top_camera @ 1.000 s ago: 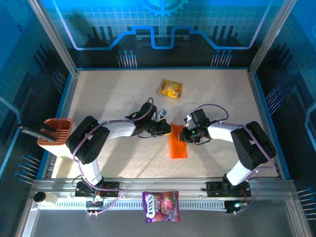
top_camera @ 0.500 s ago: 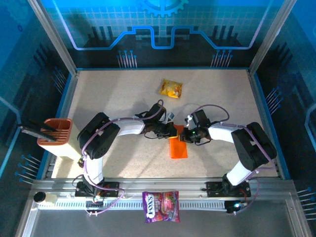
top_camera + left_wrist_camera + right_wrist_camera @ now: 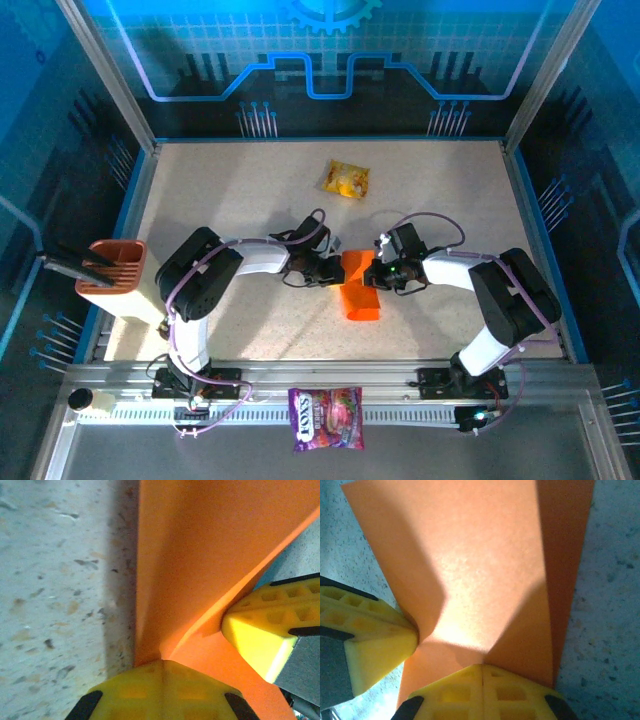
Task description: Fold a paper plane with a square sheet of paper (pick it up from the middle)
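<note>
A: Where is the sheet of paper [image 3: 361,300] lying?
B: It is lying mid-table, partly folded, long axis running near to far.
A: Grippers?
B: The left gripper [image 3: 337,268] is clamping the sheet's far-left edge, jaws closed on it. The right gripper [image 3: 378,272] is pinching the far-right edge the same way. Their fingertips are sitting just beside each other.
</note>
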You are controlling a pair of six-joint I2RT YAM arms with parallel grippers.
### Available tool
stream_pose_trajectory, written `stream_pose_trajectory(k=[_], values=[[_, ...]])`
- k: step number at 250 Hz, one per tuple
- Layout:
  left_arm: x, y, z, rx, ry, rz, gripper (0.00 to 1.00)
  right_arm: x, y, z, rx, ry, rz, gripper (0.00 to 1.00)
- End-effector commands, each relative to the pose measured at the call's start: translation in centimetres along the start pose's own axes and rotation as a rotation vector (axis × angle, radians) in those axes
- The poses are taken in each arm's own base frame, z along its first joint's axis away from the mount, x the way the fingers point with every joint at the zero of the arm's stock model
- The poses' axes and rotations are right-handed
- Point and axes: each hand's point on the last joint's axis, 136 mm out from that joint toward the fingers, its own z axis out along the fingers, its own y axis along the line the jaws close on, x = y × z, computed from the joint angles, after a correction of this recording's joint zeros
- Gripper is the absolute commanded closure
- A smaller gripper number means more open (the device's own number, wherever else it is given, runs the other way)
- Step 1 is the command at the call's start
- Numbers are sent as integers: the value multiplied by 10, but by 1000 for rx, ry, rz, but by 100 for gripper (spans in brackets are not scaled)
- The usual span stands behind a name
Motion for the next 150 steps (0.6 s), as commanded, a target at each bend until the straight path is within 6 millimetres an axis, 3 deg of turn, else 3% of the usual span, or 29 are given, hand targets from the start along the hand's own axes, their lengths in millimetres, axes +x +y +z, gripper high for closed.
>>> stream_pose_trajectory(k=[1,34,68,100,150], values=[[-11,-18,-19,36,-29,25,100,31,-43,0,156,76,86,100],[-25,-43,-27,113,-54,66,100,31,-44,0,158,75,88,100],[-24,-50,-16,172,8,95,100,32,-45,-1,160,78,91,100],[-21,-32,-1,137,44,76,100,33,-45,-1,160,77,91,100],[-20,20,10,27,23,18,100,32,-46,-1,159,75,92,100]])
